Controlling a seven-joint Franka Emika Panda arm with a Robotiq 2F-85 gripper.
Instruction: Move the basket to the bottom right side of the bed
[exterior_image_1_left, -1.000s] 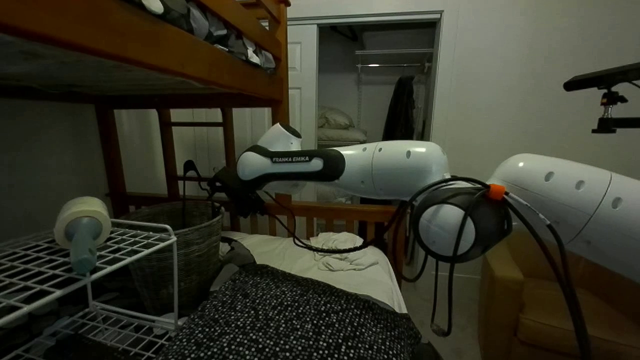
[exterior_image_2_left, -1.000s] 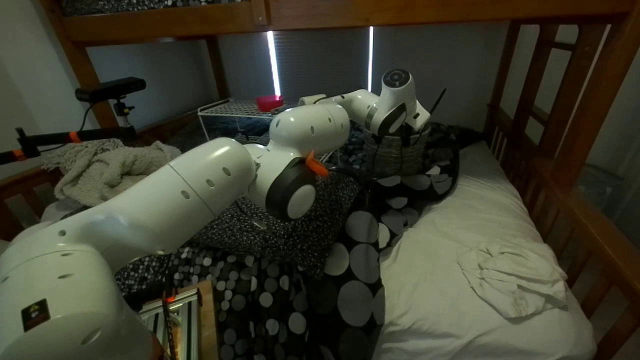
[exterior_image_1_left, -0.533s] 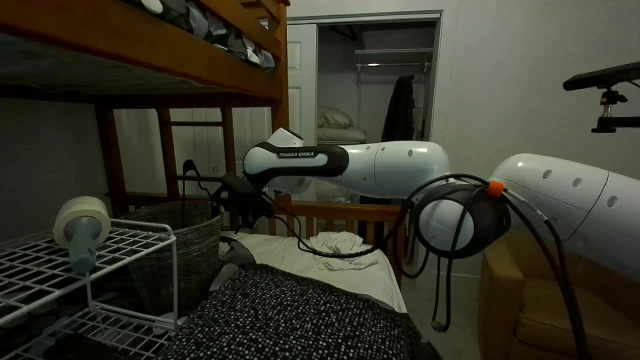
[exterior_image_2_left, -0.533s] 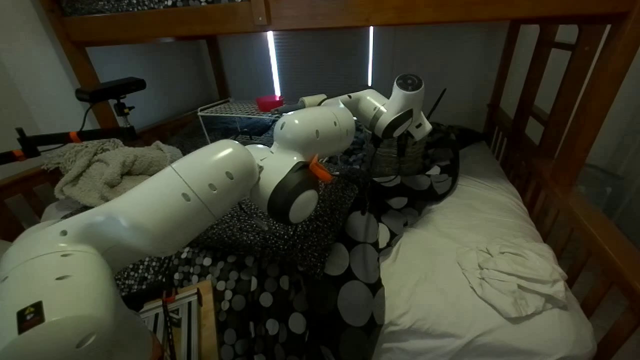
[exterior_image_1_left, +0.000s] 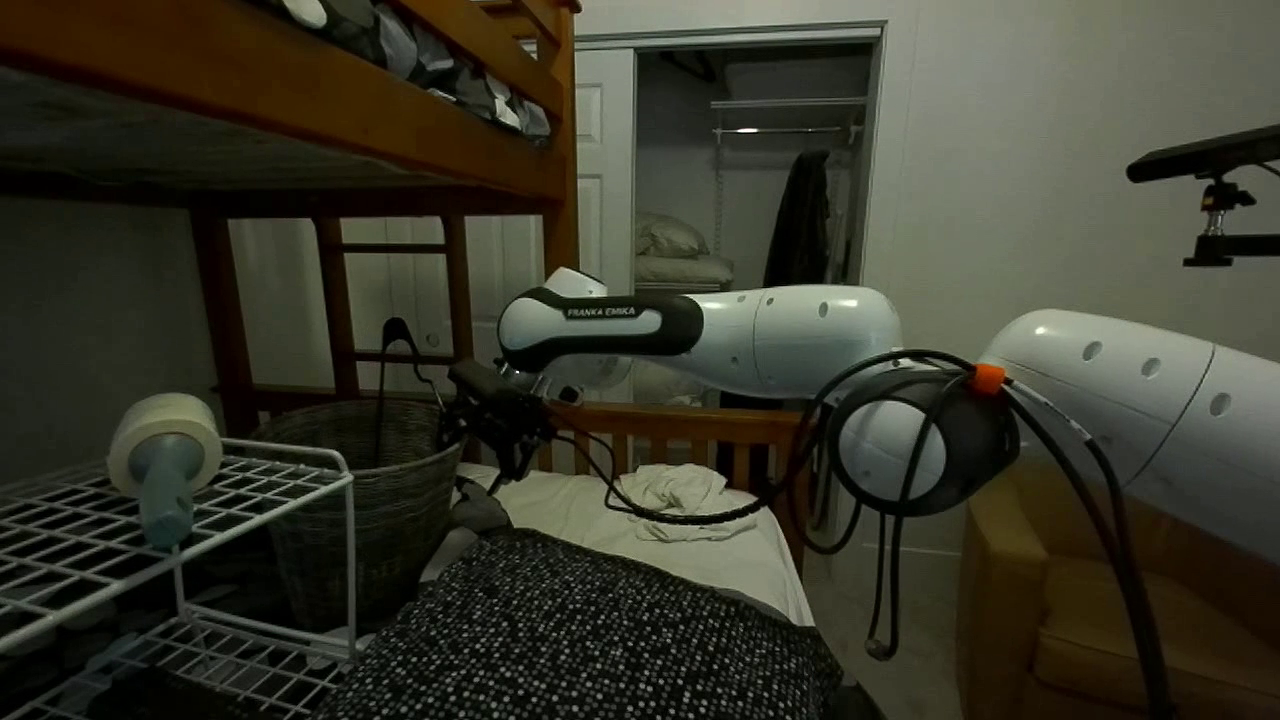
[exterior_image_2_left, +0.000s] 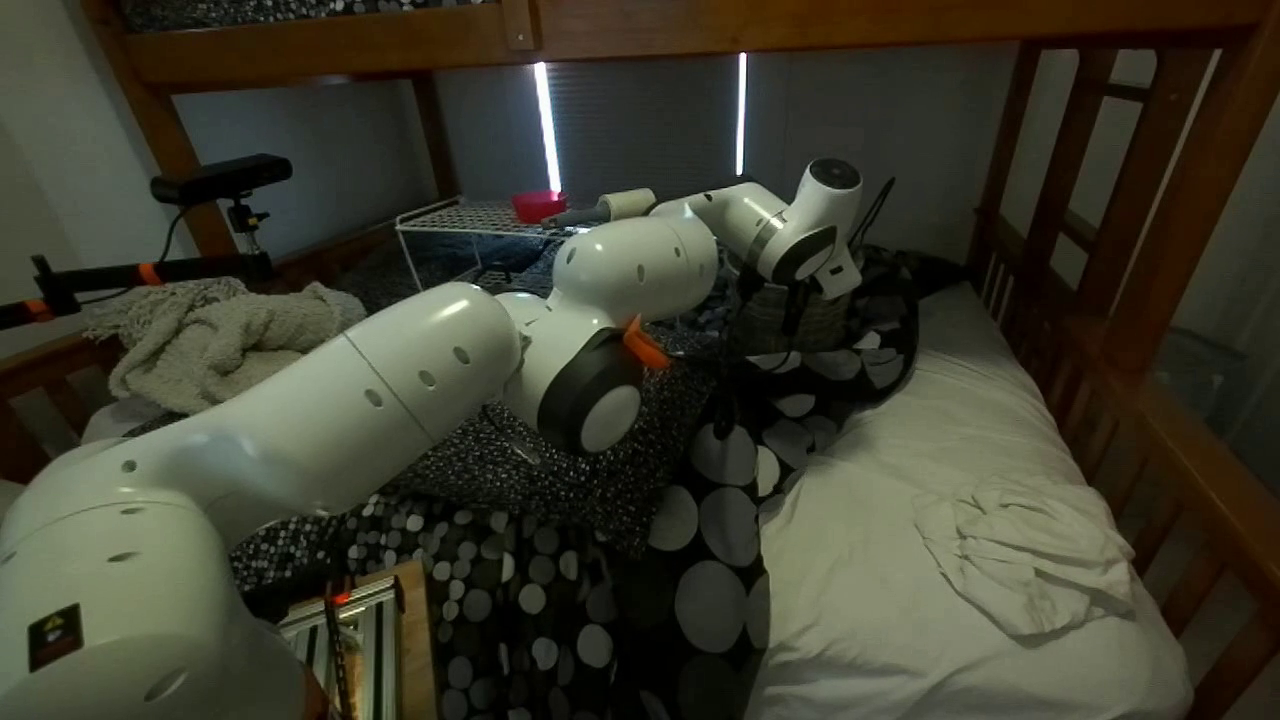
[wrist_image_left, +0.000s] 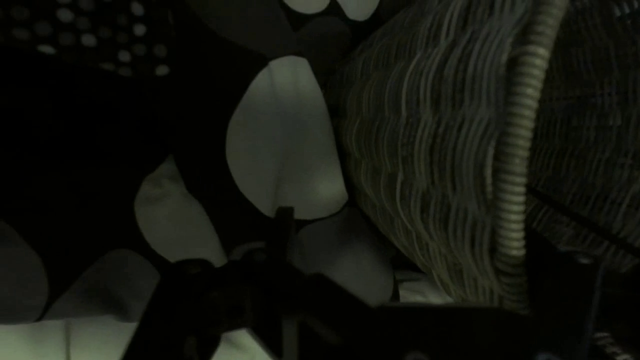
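Note:
The basket (exterior_image_1_left: 365, 520) is a grey woven tapered bin, upright on the bed at the back left behind the rack. It also shows in an exterior view (exterior_image_2_left: 795, 318), partly behind the wrist. A thin dark handle (exterior_image_1_left: 381, 390) rises from it. My gripper (exterior_image_1_left: 482, 445) is at the basket's rim on the bed's slatted-rail side. In the wrist view the gripper (wrist_image_left: 420, 250) has its fingers wide apart. The rim runs between them, close to the finger inside the basket. Contact is too dark to confirm. The bed (exterior_image_2_left: 930, 440) shows a pale sheet and dark speckled blanket.
A white wire rack (exterior_image_1_left: 351, 560) stands in front of the basket, with a pale roll-headed tool (exterior_image_1_left: 165, 450) and a red bowl (exterior_image_2_left: 540, 206) on it. A crumpled white cloth (exterior_image_2_left: 1030, 550) lies on the sheet. A wooden slatted rail (exterior_image_1_left: 690, 425) borders the bed; the upper bunk is overhead.
My gripper and wrist have moved down and slightly right. In the last half second the basket and its handle have shifted slightly right with the gripper.

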